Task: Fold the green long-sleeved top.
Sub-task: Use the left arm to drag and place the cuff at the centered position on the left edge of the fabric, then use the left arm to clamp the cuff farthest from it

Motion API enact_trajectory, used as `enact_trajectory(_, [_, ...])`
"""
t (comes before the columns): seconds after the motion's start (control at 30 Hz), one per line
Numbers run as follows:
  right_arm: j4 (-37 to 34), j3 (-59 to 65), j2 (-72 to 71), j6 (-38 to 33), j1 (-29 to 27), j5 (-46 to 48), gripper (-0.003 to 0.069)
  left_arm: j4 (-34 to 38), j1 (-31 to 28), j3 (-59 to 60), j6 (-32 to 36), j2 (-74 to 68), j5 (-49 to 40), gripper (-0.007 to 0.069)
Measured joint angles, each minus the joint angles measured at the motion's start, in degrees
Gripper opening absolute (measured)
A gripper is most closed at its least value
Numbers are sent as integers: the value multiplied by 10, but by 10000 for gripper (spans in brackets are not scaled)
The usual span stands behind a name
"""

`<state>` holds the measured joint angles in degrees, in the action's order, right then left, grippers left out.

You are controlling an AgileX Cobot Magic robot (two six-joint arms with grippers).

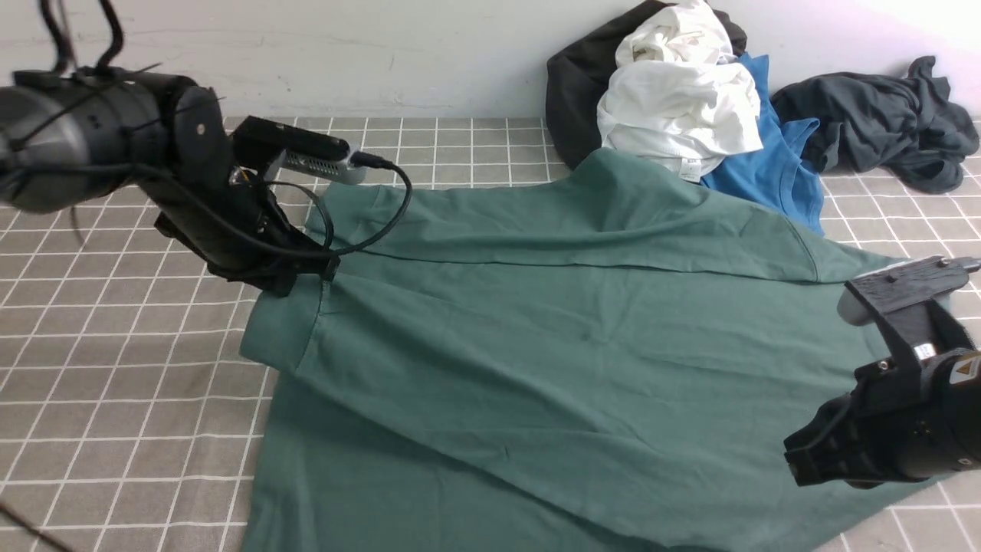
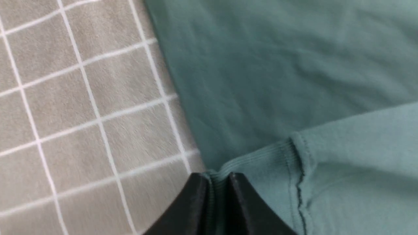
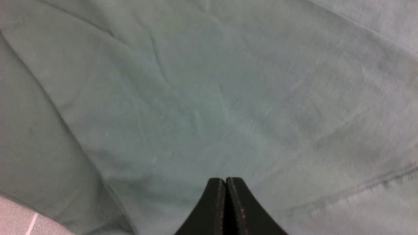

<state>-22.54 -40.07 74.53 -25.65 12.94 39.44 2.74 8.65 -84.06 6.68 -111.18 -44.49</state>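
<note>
- At the lower right of the frame, your right pincer was clenched on nothing, just above the green long-sleeved top.
- The top lay spread over the middle of the checked desk, one layer folded over another.
- At centre left, your left pincer was grasping the top's ribbed cuff.
- At the upper right, a white garment, a blue shirt and a dark grey garment lay heaped.

Matt knitted green top on a felt-like checked cloth.
</note>
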Motion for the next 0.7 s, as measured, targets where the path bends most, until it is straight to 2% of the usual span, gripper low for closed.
enact_trajectory(0.03, [0,0,0,0,0,0,-10,0,-1,-11,0,-9,-3,122])
enact_trajectory(0.17, [-1,0,0,0,0,-1,-10,0,-24,-138,-4,-95,-17,349])
enact_trajectory(0.23, [-1,0,0,0,0,-3,-10,4,-29,-193,-18,-128,-18,428])
enact_trajectory(0.27, [-1,0,0,0,0,-3,-10,4,-30,-193,-19,-132,-18,435])
enact_trajectory(0.3, [-1,0,0,0,0,-7,-10,8,-33,-246,-38,-166,-18,470])
enact_trajectory(0.53, [-1,0,0,0,0,-12,-10,15,-37,-360,-80,-273,-4,456])
enact_trajectory(0.7, [-1,0,2,0,0,-18,-10,29,-37,-414,-98,-330,11,330])
